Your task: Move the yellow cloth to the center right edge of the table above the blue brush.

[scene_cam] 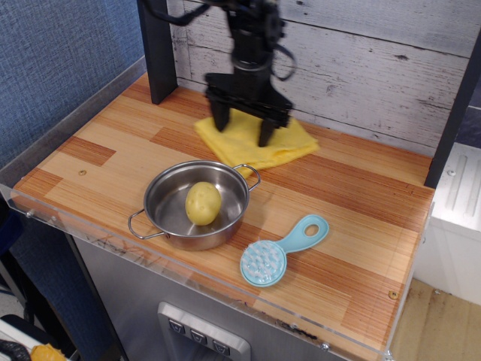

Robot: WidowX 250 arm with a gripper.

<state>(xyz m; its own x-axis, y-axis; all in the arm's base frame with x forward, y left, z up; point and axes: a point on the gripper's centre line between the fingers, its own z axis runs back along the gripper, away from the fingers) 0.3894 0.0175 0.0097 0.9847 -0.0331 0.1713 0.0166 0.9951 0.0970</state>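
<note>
The yellow cloth [282, 147] lies at the back middle of the table [353, 195], just behind the pot. My gripper [244, 129] points straight down onto the cloth's left half. Its two black fingers [265, 129] stand apart with their tips in the fabric, and they drag the cloth without gripping it. The blue brush [279, 248] lies near the front edge, right of the pot, with its round head toward the front and its handle pointing back right. It is well apart from the cloth and the gripper.
A steel pot [161, 203] with two handles stands at the front middle and holds a yellowish potato [203, 203]. A black post [156, 53] stands at the back left and a white plank wall [361, 68] runs behind the table. A clear acrylic rim [225, 289] runs along the front edge.
</note>
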